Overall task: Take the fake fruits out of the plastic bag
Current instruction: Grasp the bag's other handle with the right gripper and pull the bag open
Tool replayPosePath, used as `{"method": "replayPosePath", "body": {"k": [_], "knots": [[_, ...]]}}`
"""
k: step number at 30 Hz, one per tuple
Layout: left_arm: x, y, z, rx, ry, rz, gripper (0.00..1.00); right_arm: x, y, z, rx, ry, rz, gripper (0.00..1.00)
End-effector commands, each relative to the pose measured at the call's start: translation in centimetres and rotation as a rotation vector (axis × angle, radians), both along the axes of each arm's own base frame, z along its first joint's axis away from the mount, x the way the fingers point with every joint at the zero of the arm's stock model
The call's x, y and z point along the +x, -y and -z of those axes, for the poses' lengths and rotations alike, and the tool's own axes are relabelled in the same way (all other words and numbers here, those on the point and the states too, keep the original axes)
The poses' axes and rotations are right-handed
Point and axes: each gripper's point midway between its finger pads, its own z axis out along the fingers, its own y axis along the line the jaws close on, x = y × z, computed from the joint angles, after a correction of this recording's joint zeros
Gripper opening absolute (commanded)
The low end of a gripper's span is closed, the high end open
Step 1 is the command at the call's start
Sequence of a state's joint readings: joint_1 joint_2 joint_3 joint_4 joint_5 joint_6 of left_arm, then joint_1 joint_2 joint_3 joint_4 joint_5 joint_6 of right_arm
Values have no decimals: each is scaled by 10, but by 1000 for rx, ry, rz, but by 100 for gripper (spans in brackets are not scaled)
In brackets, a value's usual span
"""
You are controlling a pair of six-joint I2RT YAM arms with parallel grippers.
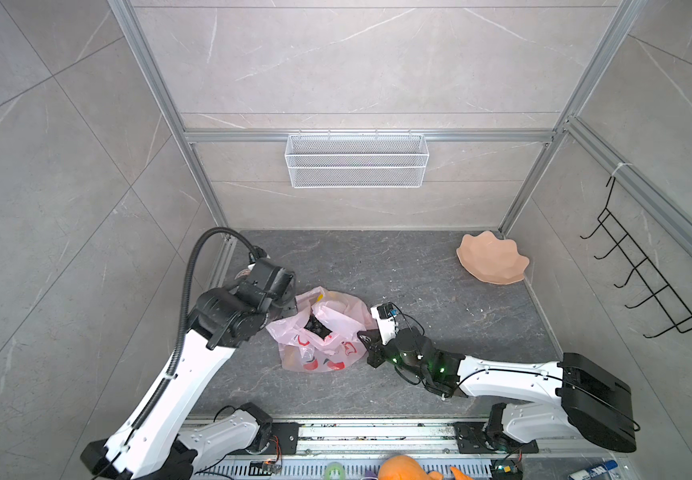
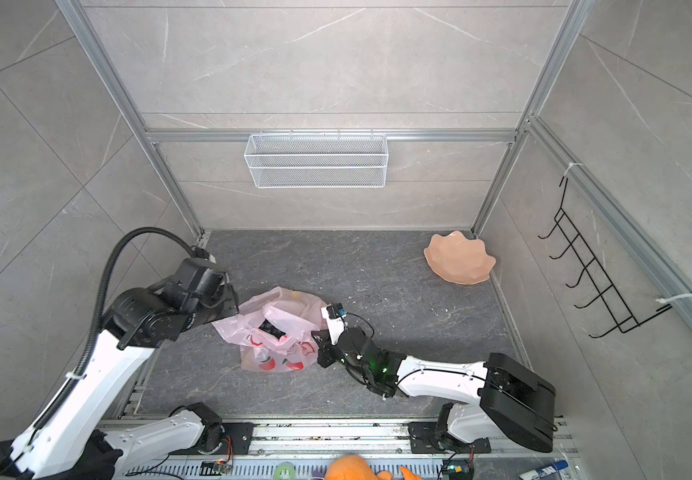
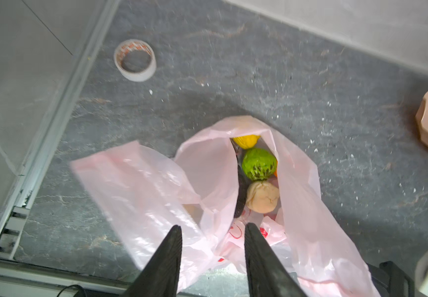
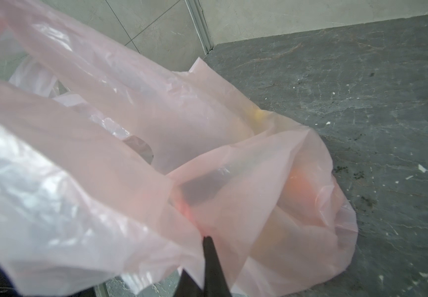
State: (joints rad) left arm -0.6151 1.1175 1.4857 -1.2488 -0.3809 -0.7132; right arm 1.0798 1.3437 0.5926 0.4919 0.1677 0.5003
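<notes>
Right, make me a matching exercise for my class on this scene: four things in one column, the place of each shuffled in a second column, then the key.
Things
1. bumpy green fruit
2. peach plate
3. roll of tape
4. wire basket

Places
a. flat on the table, beside the metal frame rail
b. hung on the back wall
c. inside the pink plastic bag
d. in the table's far right corner

Pairs: 1-c, 2-d, 3-a, 4-b
</notes>
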Motion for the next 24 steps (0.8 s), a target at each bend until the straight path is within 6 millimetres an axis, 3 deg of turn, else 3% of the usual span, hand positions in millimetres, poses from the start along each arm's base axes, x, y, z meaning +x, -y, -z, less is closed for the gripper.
{"method": "replayPosePath", "body": {"k": [1, 6, 12, 16, 21, 24], "knots": [[-2, 19, 21, -1, -86, 74, 42, -2, 1, -13, 25, 37, -5, 0], [6, 38, 61, 18, -196, 107, 44, -2, 1, -14, 16, 46, -5, 0], [11, 36, 110, 146, -338, 102, 60, -1, 4, -15, 22, 54, 5, 0], [15, 34, 140, 221, -407, 97, 75, -2, 7, -18, 40, 63, 9, 0], [20, 42, 167, 206, -448, 103, 84, -3, 11, -19, 43, 77, 10, 0], [22, 43, 185, 195, -479, 98, 85, -4, 13, -19, 44, 84, 12, 0]]}}
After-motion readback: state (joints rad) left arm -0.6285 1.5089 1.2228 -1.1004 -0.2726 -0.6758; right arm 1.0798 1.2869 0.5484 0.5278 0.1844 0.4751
